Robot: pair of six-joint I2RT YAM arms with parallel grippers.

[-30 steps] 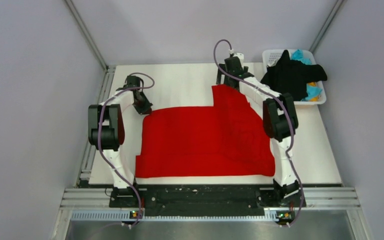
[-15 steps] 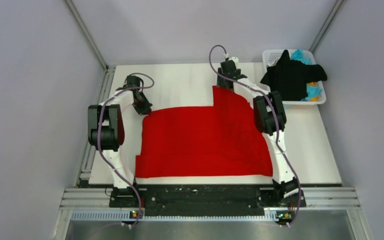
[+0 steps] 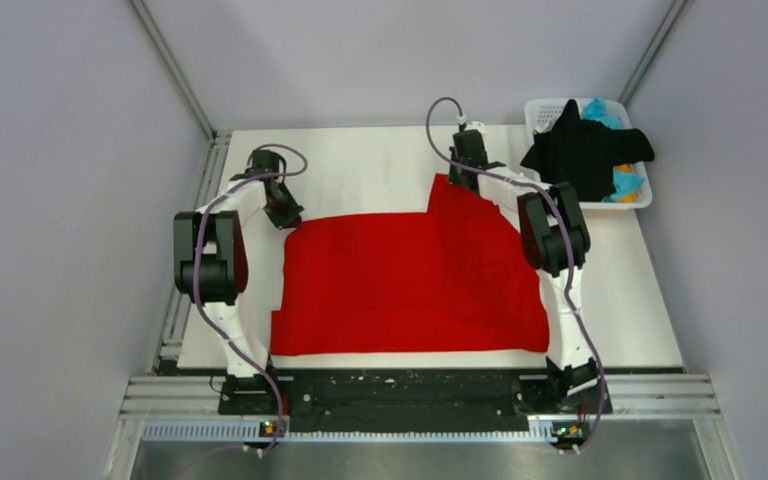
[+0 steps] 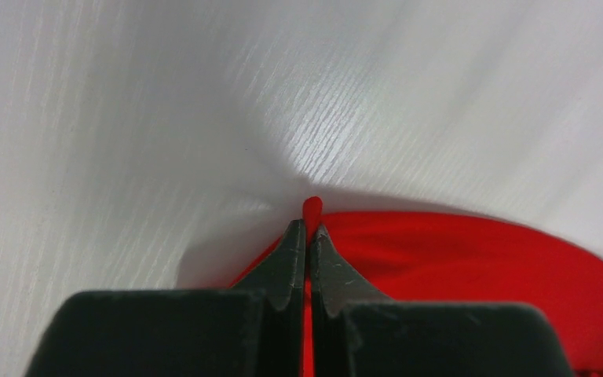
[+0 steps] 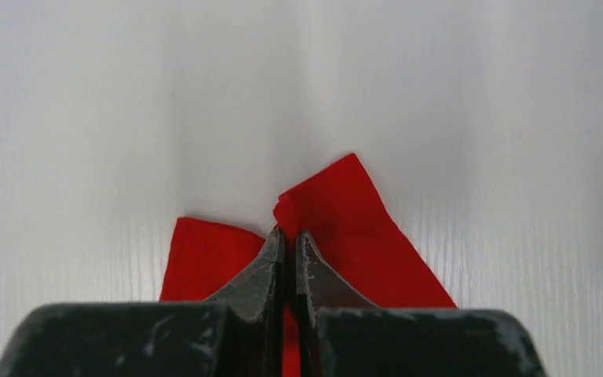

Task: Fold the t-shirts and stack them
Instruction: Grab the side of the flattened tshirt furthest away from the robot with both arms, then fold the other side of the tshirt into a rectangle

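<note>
The red shirt [image 3: 410, 280] lies spread on the counter [image 3: 360, 160], to the left of the white basket [image 3: 545, 110] and nearer the arm bases than it. The basket itself holds a black shirt [image 3: 585, 150] over bits of cyan cloth [image 3: 600, 108] and orange cloth [image 3: 624, 170]. The red shirt's long axis runs side to side, one end reaching toward the basket's side and the other away from it. Its far edge is stepped, with a taller panel at the basket end. Which end is the neck I cannot tell. Both sets of jaws are pinched tight on that far edge. The right arm [image 3: 550, 230], the one closer to the basket, grips the corner of the tall panel, with a red flap [image 5: 345, 212] showing past its tips. The left arm [image 3: 210, 250], well apart from the basket, grips the opposite far corner, where only a small red nub [image 4: 312, 208] pokes out. All the cloth lies on the side of the jaws away from the basket's far wall, toward the bases, so a fold would probably mean carrying this edge across the short axis to the hem. Uneven travel could skew it.
</note>
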